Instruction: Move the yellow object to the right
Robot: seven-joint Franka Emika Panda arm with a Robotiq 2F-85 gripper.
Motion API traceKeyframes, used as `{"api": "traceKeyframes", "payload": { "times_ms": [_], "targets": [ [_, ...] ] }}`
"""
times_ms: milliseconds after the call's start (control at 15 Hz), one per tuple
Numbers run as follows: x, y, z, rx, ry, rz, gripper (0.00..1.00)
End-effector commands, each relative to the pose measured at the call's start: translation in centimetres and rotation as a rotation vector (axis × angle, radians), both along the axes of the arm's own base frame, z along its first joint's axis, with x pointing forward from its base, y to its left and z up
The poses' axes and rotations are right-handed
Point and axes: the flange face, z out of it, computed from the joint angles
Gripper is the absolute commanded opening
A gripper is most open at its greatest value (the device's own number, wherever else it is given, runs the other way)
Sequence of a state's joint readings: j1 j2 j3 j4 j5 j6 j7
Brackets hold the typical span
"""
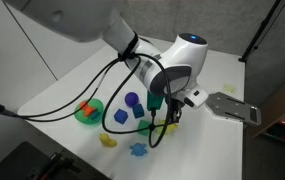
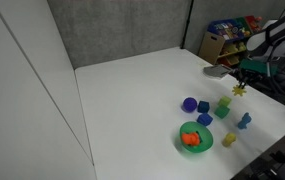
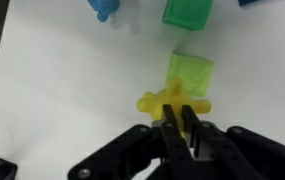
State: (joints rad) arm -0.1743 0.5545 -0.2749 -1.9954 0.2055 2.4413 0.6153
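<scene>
Where our gripper [image 3: 178, 115] shows at the bottom of the wrist view, we see its fingers clamped on the yellow object [image 3: 148, 102], just on the near side of the lime-green cube [image 3: 190, 70]. Beyond the cube, farther off on the white table [image 3: 62, 80], lie a green block [image 3: 187, 10] and a blue piece [image 3: 104, 8].

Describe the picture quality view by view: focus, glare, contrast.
Wrist view: soft throughout, with the star and cube fuzzy-edged, the table washed out almost to white, and the gripper a dark mass. In an exterior view, the arm near the lens is blurred and bright. In an exterior view, the light is even but the blue block is small and coarse.
</scene>
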Motion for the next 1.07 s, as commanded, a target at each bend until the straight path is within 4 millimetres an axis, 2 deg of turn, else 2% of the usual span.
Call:
{"api": "traceKeyframes", "payload": {
  "times_ms": [0, 400, 667, 1000],
  "targets": [
    [0.8, 1.5, -0.7, -0.011, 0.019, -0.079, 0.04],
    [1.8, 3.3, -2.3, -0.002, 0.033, -0.099, 0.04],
    [2.1, 3.7, -3.2, -0.006, 0.03, -0.073, 0.04],
    [2.7, 3.7, -3.3, -0.012, 0.012, -0.056, 0.04]
  ]
}}
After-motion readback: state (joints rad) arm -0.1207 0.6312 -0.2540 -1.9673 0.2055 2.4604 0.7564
